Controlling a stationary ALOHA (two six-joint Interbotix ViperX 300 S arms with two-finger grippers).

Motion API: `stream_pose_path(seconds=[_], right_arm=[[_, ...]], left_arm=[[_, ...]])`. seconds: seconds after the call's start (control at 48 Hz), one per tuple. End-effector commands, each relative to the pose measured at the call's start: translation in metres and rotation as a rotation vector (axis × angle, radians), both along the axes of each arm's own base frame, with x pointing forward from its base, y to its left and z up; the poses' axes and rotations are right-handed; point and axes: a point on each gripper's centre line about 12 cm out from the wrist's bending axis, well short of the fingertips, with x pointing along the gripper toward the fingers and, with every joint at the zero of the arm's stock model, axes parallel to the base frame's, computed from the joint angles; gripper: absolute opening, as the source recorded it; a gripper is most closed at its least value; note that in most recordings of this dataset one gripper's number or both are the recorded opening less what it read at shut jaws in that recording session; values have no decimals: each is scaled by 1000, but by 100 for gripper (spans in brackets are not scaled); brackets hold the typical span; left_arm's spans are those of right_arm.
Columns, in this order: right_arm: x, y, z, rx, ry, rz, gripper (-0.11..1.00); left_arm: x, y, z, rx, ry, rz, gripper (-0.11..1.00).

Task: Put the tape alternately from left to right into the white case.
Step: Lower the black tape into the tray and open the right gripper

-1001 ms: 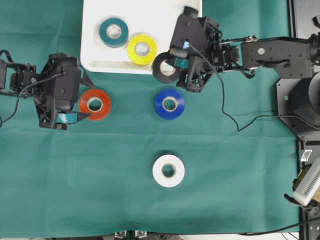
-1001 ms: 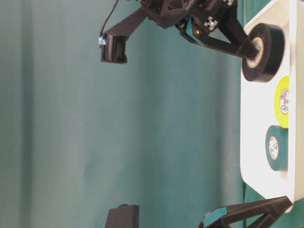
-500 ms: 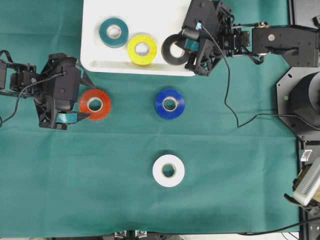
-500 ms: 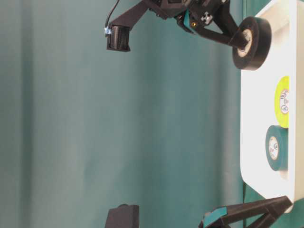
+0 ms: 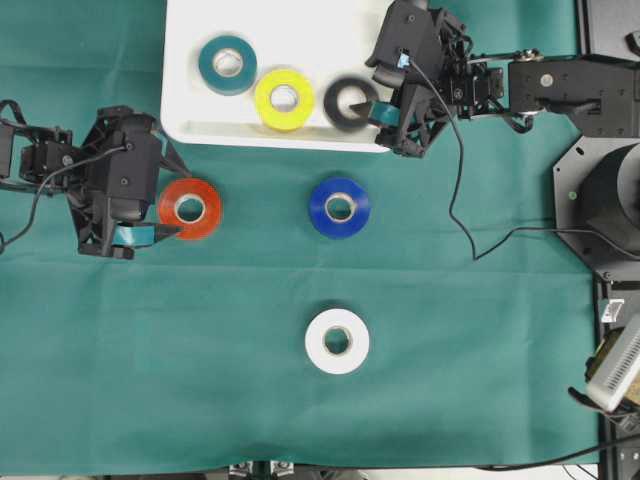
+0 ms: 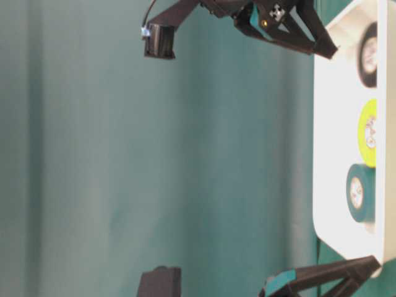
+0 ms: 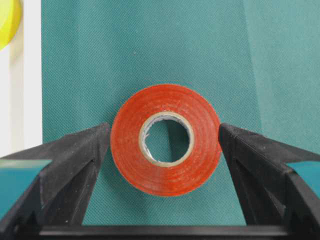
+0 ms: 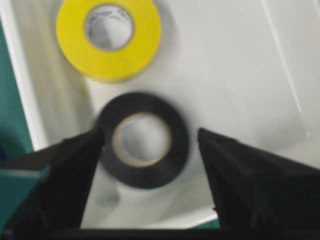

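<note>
Table: green cloth [image 5: 200, 340] covers it.
White case [image 5: 300, 30]: top centre; teal roll [image 5: 228, 64], yellow roll [image 5: 284, 98] and black roll [image 5: 350, 102] lie in a row inside.
Loose tape: red roll [image 5: 190, 208], blue roll [image 5: 339, 207], white roll [image 5: 337, 342] on the cloth.
Right gripper [image 8: 150, 145]: fingers apart, straddling the black roll.
Left gripper [image 7: 165, 145]: fingers apart, flanking the red roll.
</note>
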Motion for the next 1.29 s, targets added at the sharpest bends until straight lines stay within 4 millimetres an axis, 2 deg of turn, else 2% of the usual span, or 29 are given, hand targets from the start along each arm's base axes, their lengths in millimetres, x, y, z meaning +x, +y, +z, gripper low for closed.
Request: stream_pose_path(seconds=[0.0,0.48,0.646,1.043,1.272], right_arm=[[0,0,21,-19,-64,4,84],[1,0,22,-16,-78,10,82],[5,6,29,-11,-132,41,82],[6,22,29,17,-229,125,82],[-6,27,33,19,-263,140,82]], left_arm=[[5,-2,12,-3,-43,-3,64],[5,-2,12,-2,-44,-6,64],[6,-2,12,-2,-49,-6,64],[20,-9,17,-3,-89,-24,64],[38,-11,19,6,-100,-34,64]])
